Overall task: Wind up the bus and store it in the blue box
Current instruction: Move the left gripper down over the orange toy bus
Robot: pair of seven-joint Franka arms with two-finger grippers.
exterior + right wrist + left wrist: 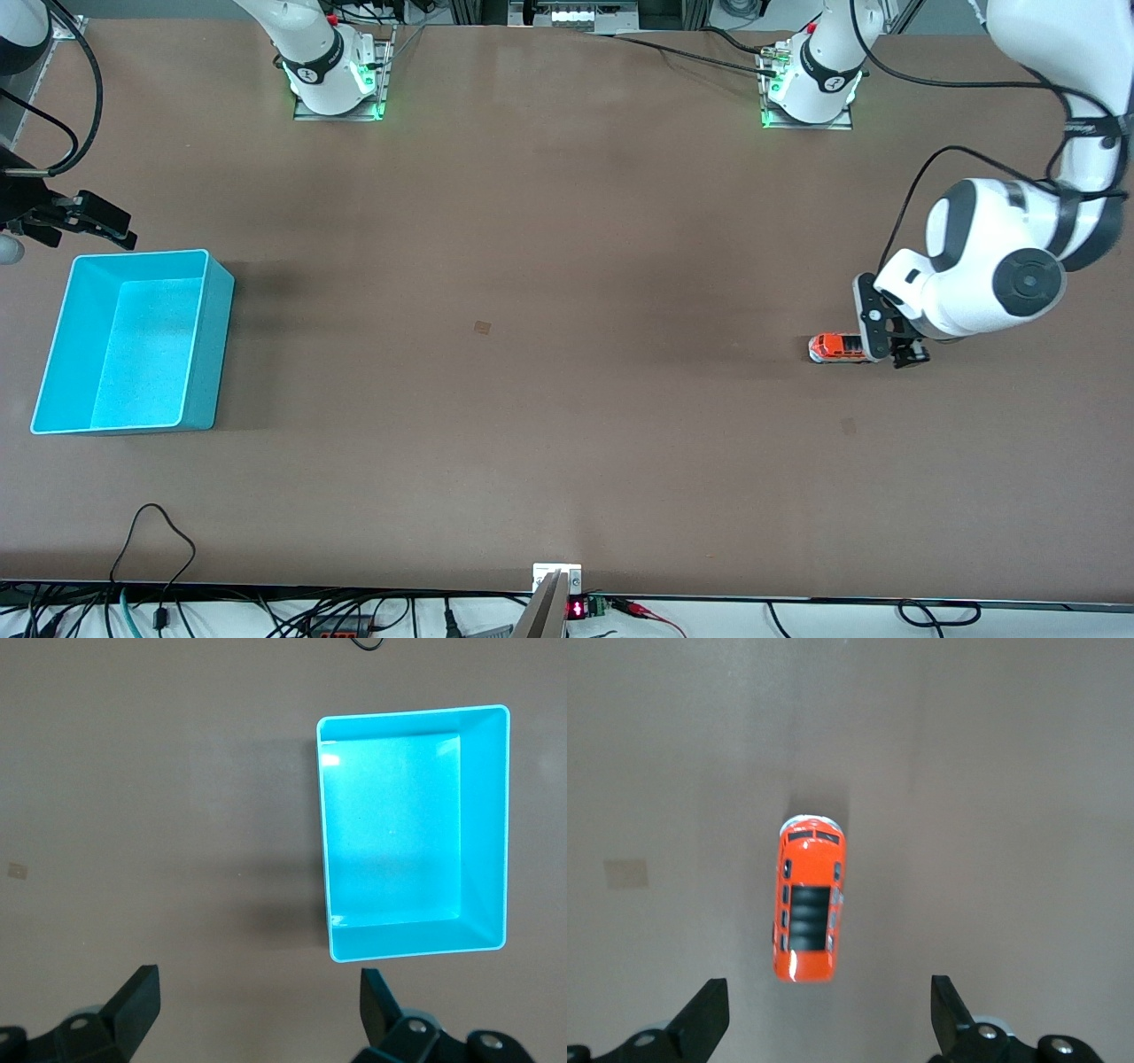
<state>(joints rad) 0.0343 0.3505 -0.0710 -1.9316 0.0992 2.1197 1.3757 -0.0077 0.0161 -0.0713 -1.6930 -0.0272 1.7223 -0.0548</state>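
The small orange bus (835, 348) (808, 908) rests on the brown table toward the left arm's end, its dark roof windows facing up. My left gripper (891, 344) (828, 1005) moves well above the table near the bus's end. It is open, and the fingers (707, 1014) are spread wide with only bare table between them. The empty blue box (211, 346) (412, 948) stands at the right arm's end of the table. My right gripper (93, 232) (257, 997) hangs open above the table beside the box's edge farthest from the front camera, holding nothing.
A small tape mark (482, 328) lies mid-table between bus and box. Both arm bases (337, 75) stand along the table's edge farthest from the front camera. Cables and a small display unit (576, 608) line the nearest edge.
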